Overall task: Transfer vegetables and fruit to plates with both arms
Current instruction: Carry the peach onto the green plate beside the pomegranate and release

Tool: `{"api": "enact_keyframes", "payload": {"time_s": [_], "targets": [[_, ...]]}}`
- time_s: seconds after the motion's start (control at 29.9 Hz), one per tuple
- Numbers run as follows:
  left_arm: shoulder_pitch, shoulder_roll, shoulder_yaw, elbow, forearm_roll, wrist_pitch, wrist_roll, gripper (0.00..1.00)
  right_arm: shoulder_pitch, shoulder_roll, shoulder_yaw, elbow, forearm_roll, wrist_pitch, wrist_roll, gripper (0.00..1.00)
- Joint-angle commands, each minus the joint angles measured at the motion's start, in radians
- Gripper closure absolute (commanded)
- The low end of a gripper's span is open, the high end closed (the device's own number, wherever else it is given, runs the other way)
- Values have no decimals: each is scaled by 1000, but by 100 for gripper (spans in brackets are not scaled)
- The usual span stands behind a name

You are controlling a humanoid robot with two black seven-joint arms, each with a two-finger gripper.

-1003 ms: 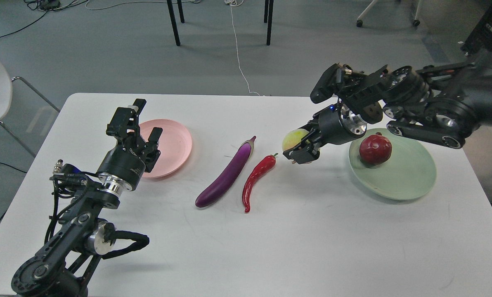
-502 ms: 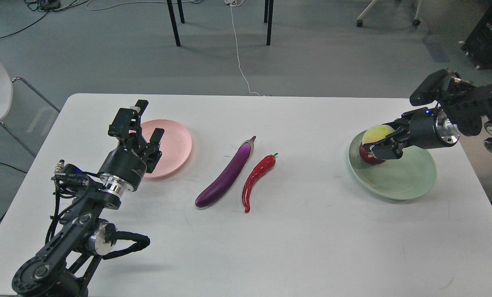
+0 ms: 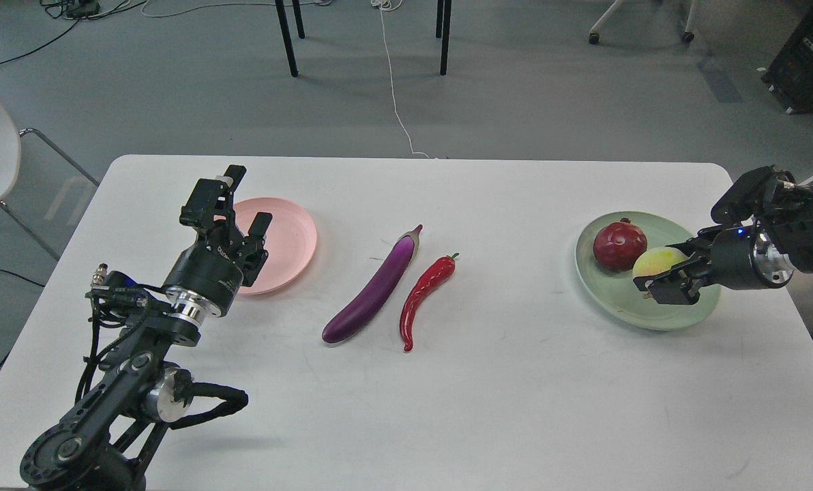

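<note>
Jaws of right arm (image 3: 666, 290) clamped on peach (image 3: 657, 262), low over green plate (image 3: 652, 310) beside pomegranate (image 3: 619, 244), likely about to release; left jaws (image 3: 239, 204) parted, empty, by pink plate (image 3: 290, 239); eggplant (image 3: 376, 286), chili (image 3: 425, 292) wait mid-counter (image 3: 515, 382)

Two plates (image 3: 284, 235) (image 3: 604, 300), one eggplant (image 3: 372, 290), one chili (image 3: 425, 293), one pomegranate (image 3: 618, 244), one peach (image 3: 657, 260).
</note>
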Motion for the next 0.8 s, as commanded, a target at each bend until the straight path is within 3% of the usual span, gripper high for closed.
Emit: {"api": "enact_keyframes", "payload": {"time_s": [0.0, 0.2, 0.5, 0.77], "targets": [[0, 0, 0, 0, 0, 0, 0, 2, -11, 11, 5, -20, 1, -1, 0, 34], [-2, 0, 0, 0, 0, 1, 0, 2, -44, 26, 6, -37, 1, -18, 0, 20], [-2, 1, 0, 0, 0, 1, 0, 2, -49, 23, 17, -33, 1, -29, 0, 7], [-5, 9, -2, 0, 0, 0, 2, 2, -48, 8, 130, -10, 27, -18, 0, 4]]}}
